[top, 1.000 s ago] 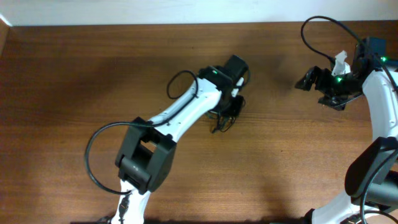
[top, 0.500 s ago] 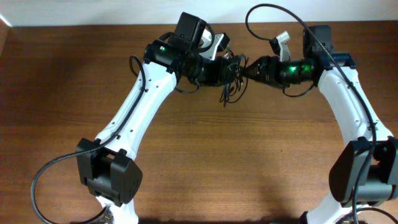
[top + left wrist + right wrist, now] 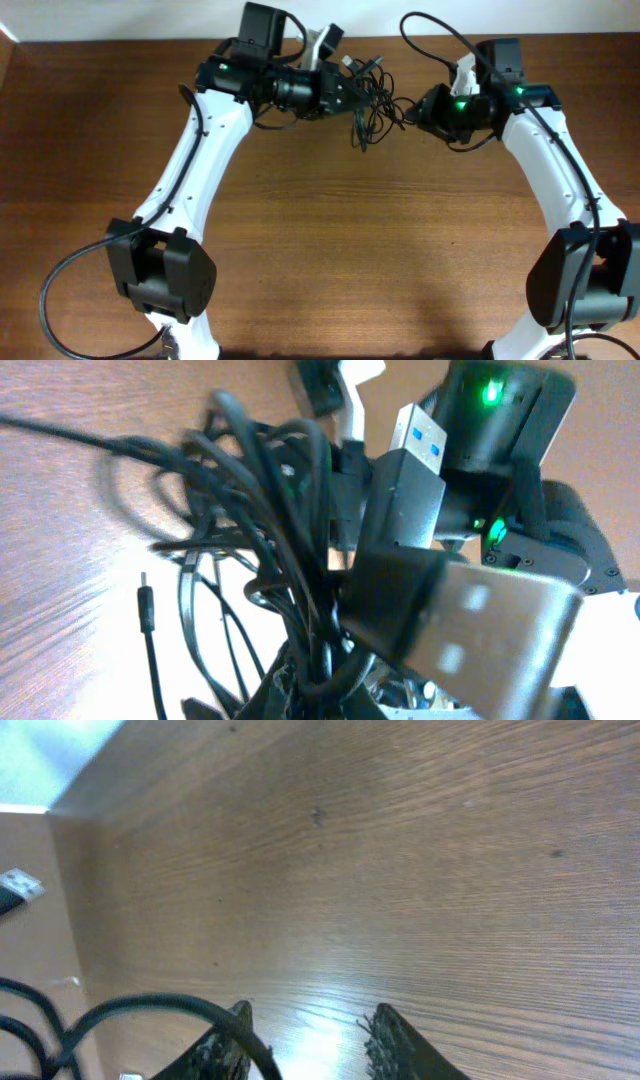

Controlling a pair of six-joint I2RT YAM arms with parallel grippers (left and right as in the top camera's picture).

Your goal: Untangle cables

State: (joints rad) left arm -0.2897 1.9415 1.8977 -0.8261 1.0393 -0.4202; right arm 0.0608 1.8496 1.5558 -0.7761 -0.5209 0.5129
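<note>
The cables (image 3: 374, 100) form a black tangle lifted near the table's back edge, between my two grippers. My left gripper (image 3: 348, 97) is shut on the tangle from the left. In the left wrist view the cables (image 3: 275, 560) fill the frame, and two silvery USB plugs (image 3: 412, 480) stick out close to the camera. My left gripper (image 3: 318, 695) pinches the strands at the bottom edge. My right gripper (image 3: 413, 108) meets the tangle from the right. In the right wrist view, my right gripper (image 3: 310, 1020) has its jaws apart, and one cable (image 3: 150, 1010) crosses its left finger.
A loose thin cord with a small jack plug (image 3: 145, 600) hangs beside the tangle. Wooden table (image 3: 330, 250) lies below, with a white wall along its back edge (image 3: 120, 20). Thick arm cables loop above the right arm (image 3: 440, 40) and near the left base (image 3: 60, 290).
The left arm carried the tangle from the table's middle up toward the back. The right gripper swung in from the far right to the tangle and its jaws narrowed.
</note>
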